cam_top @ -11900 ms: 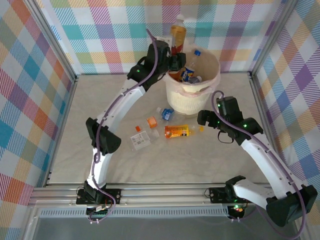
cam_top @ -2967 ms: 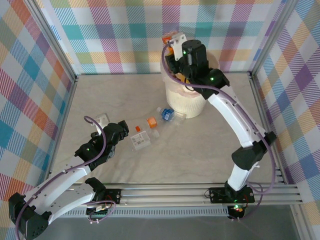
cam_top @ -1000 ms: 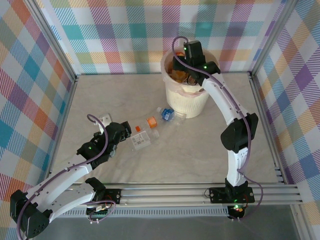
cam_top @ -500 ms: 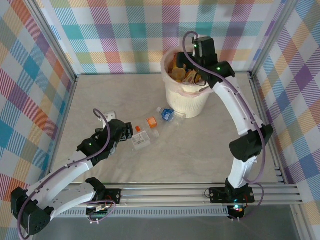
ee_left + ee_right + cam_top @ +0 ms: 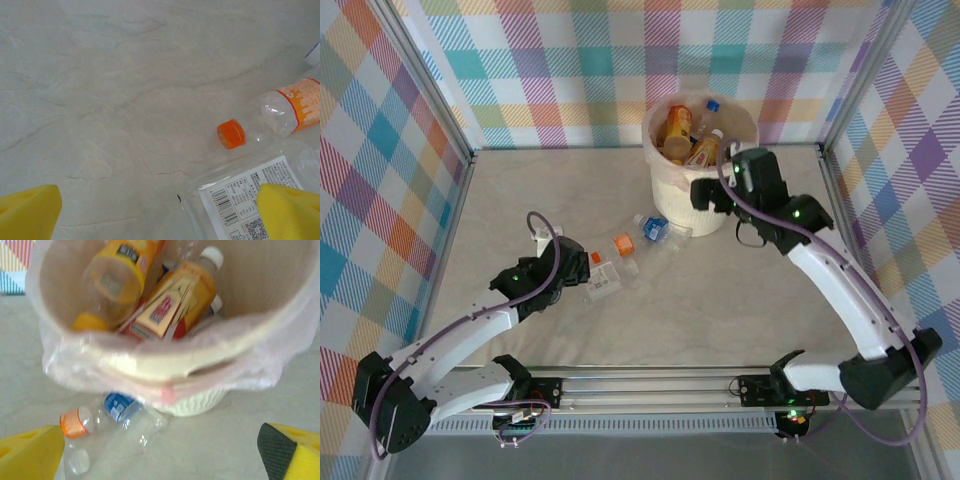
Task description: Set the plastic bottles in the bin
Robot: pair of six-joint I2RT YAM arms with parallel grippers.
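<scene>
Several bottles [image 5: 703, 150] are heaped in the bin [image 5: 672, 200], the top ones leaning close to its rim. Three more lie on the table [image 5: 720, 300] in front of it: a blue-labelled bottle [image 5: 655, 228] nearest the bin, an orange-labelled bottle [image 5: 295, 105] with its orange cap [image 5: 231, 134] on, and just beside that a flattened bottle [image 5: 245, 200] with a white label.

My left hand [image 5: 157, 220] hangs open above the table, one finger over the flattened bottle. My right hand [image 5: 160, 455] is open too and holds nothing, close to the front of the bin.

I judge the flat one to be the awkward pick. It lies so low that my fingers could scrape the table or skid over the plastic, and a skid would knock its round neighbour rolling. On the right, I am near enough to the liner [image 5: 165, 390] to snag it. With the pile this high, a careless drop could bounce back out.
</scene>
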